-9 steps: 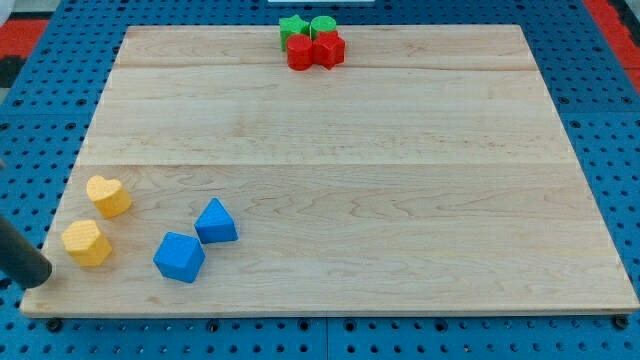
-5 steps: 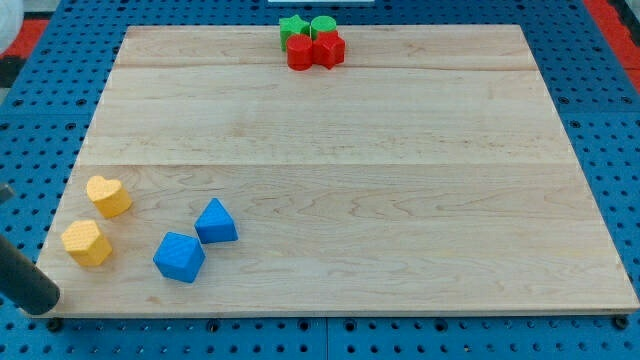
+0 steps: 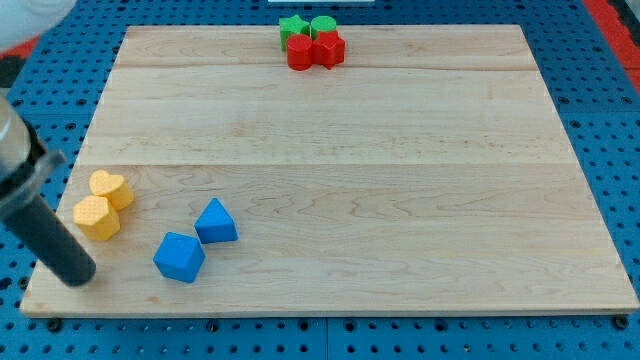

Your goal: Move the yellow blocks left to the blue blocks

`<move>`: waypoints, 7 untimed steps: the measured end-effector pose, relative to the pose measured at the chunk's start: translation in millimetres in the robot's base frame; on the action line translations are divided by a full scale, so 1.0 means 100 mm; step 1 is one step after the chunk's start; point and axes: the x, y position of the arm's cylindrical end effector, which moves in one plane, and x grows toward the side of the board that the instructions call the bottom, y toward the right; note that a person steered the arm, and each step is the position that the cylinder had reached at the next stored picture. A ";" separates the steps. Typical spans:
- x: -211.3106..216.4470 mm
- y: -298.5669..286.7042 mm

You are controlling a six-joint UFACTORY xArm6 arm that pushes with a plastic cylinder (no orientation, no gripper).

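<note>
A yellow heart block (image 3: 110,187) and a yellow hexagonal block (image 3: 96,217) sit touching each other near the board's left edge. A blue triangular block (image 3: 215,221) and a blue faceted block (image 3: 179,257) lie to their right, near the view's bottom. My tip (image 3: 77,276) is on the board just below the yellow hexagonal block and left of the blue faceted block, touching neither. The dark rod slants up to the view's left.
Two green blocks (image 3: 306,26) and two red blocks (image 3: 315,50) cluster at the top edge of the wooden board (image 3: 340,160). Blue pegboard (image 3: 40,90) surrounds the board.
My tip moved right and up onto the board. The yellow hexagonal block shifted up and right, now against the yellow heart. Blue blocks have not moved.
</note>
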 end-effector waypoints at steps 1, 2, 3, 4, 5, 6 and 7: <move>0.19 0.31; 0.14 0.63; -0.11 0.72; -0.40 0.72; -0.42 0.76; -0.10 1.12; -0.05 1.70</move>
